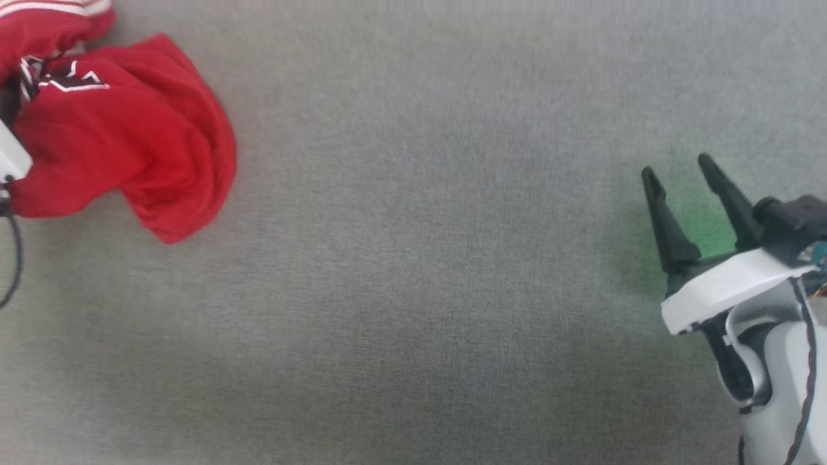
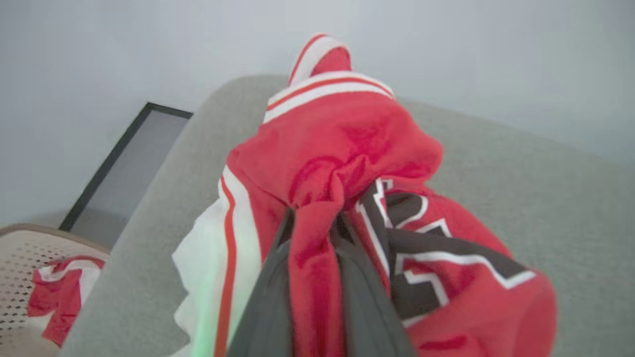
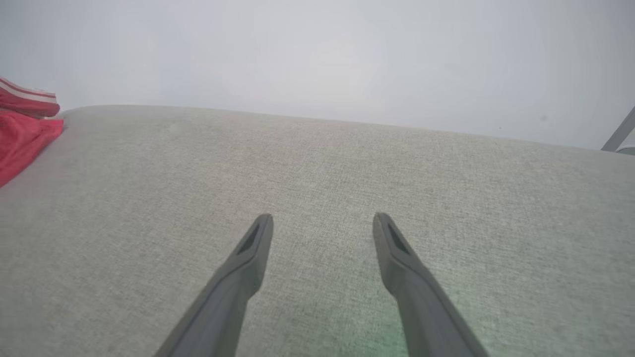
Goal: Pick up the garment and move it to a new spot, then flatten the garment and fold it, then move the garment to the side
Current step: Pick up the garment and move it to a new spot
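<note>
Clearly the job is only at its start. The shirt (image 1: 129, 135) sits bunched in a heap at the far left part of the table (image 1: 420, 258). Its red body is crumpled, a striped band pokes out on top, and part of the dark chest lettering shows among the folds.

The left gripper (image 2: 315, 220) is narrowed onto a ridge of red cloth on the side of the heap nearer the table's front edge. The left wrist view shows that ridge pinched between the two dark fingers, so I judge the pick-up grip to be made. Whether any of the heap is off the table top I cannot tell; most of it seems to rest there.

The right gripper (image 1: 677, 166) hangs over the table's right side, well apart from the shirt. Its fingers are spread wide and hold nothing, and a green glow falls on the table top beneath them.

Everything after the grasp is left to do:
- Carry the shirt to a new spot; the bare middle of the table looks the likely place.
- Spread it flat, probably with both grippers.
- Fold it.
- Shift it to the side.

Beside the table's left edge and lower down stands a pale perforated basket (image 2: 20, 248) with another red-and-white cloth (image 2: 54, 292) in it.
</note>
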{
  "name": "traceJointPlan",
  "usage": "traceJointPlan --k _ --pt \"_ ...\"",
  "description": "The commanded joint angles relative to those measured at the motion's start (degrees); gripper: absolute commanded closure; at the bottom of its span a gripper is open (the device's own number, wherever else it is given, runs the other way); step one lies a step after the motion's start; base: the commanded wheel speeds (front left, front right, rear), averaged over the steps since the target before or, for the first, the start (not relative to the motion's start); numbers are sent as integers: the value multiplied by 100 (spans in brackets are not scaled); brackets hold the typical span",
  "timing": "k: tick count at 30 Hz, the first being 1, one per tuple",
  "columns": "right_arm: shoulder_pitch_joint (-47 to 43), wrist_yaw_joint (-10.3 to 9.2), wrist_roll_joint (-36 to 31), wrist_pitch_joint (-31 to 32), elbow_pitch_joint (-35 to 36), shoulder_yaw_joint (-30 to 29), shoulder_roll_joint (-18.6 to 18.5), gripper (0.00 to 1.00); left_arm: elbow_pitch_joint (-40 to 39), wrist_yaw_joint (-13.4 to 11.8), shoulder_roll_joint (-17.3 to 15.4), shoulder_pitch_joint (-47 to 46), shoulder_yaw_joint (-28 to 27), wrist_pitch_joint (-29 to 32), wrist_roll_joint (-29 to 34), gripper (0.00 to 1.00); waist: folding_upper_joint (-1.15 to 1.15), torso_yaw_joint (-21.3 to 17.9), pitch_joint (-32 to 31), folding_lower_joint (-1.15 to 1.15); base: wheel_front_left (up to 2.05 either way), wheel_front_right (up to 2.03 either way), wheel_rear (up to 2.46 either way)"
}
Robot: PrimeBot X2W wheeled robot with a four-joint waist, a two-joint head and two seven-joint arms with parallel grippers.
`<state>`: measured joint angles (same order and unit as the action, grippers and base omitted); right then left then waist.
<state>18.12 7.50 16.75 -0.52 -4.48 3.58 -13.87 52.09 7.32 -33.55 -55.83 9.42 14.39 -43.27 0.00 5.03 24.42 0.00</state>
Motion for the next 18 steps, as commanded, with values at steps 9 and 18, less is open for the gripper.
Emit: traceJointPlan --k 9,18 --pt "-358 -2 35 -100 -178 -139 220 0 -1323 7 -670 276 386 78 -197 100 0 219 -907 0 0 0 0" --pt "-569 -2 22 -173 -261 -231 405 0 -2758 -172 -949 429 531 660 -187 100 0 269 -1349 0 0 0 0"
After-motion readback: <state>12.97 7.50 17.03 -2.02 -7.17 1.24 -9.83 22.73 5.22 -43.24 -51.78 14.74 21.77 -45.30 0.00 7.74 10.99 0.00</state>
